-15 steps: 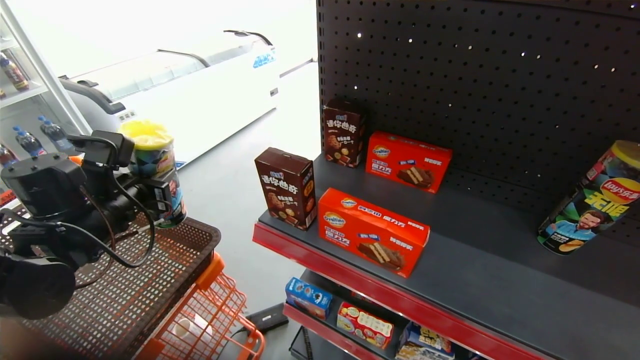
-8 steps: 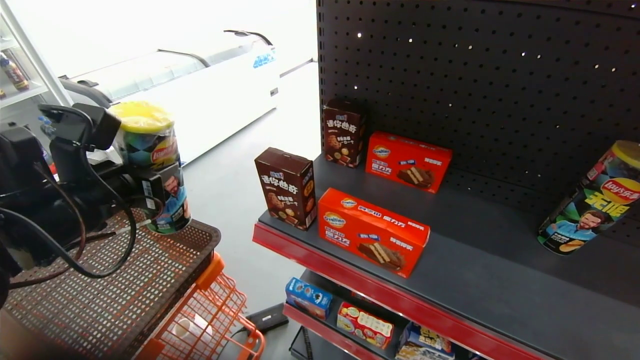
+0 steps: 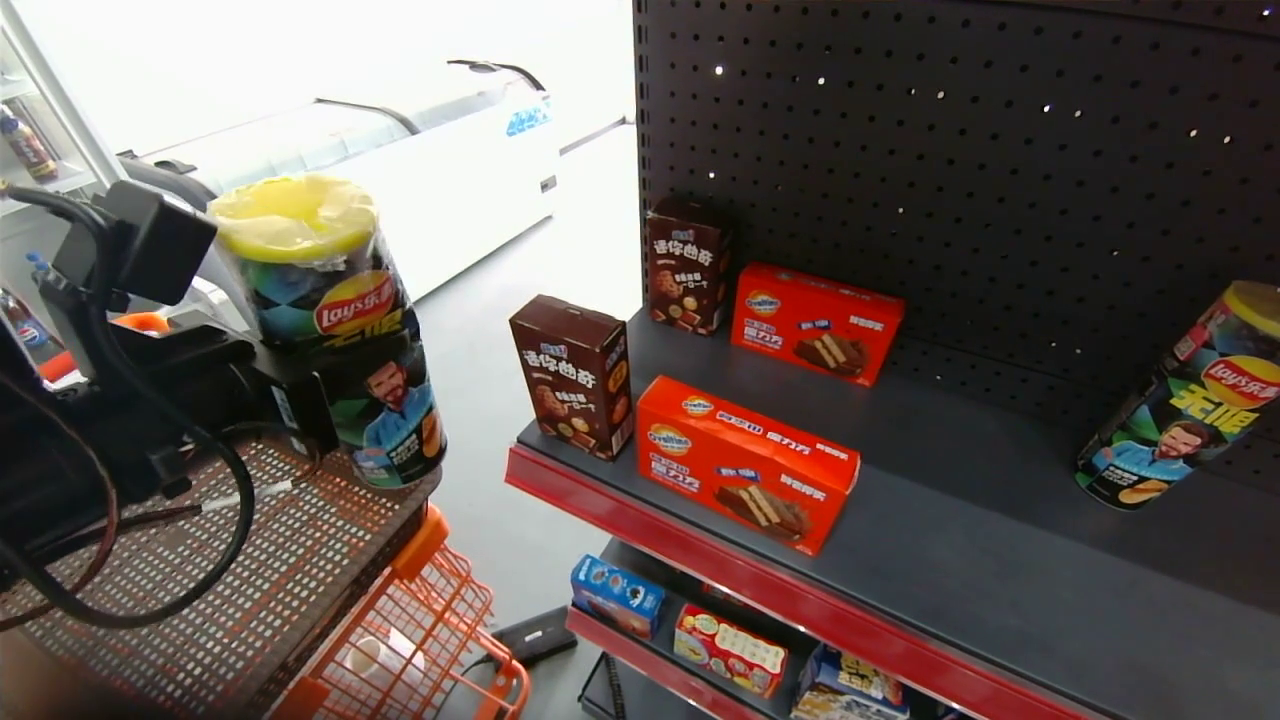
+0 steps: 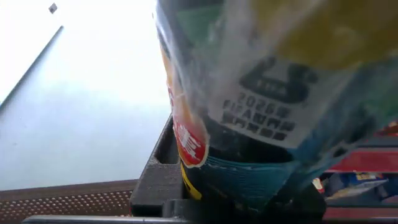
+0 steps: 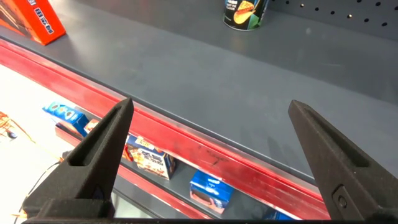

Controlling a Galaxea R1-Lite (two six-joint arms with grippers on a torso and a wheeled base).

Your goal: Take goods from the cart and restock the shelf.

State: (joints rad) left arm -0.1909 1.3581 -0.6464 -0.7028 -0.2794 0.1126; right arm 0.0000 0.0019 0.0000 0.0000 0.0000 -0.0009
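- The fingers of my left gripper are clenched on the chip can, gripping low on its body. The left wrist view shows the can's film-wrapped side pressed right up against the camera.
- The can hangs nearly upright, yellow lid on top, over the far right corner of the cart basket. It is clear of the mesh and not yet over the shelf.
- My right gripper has its fingers spread wide with nothing between them. It hangs out in front of the shelf's red front edge.
- At the shelf's left end a brown box and an orange box stand by the front edge. Another brown box and another orange box sit at the back.
- Towards the right end a second chip can stands upright in front of the pegboard, with bare shelf between it and the boxes.
- By my reading, the pick from the cart is done and the placing is not. This can has yet to cross to the shelf and be set down, likely on that bare stretch near its twin. I cannot tell what else waits in the cart.
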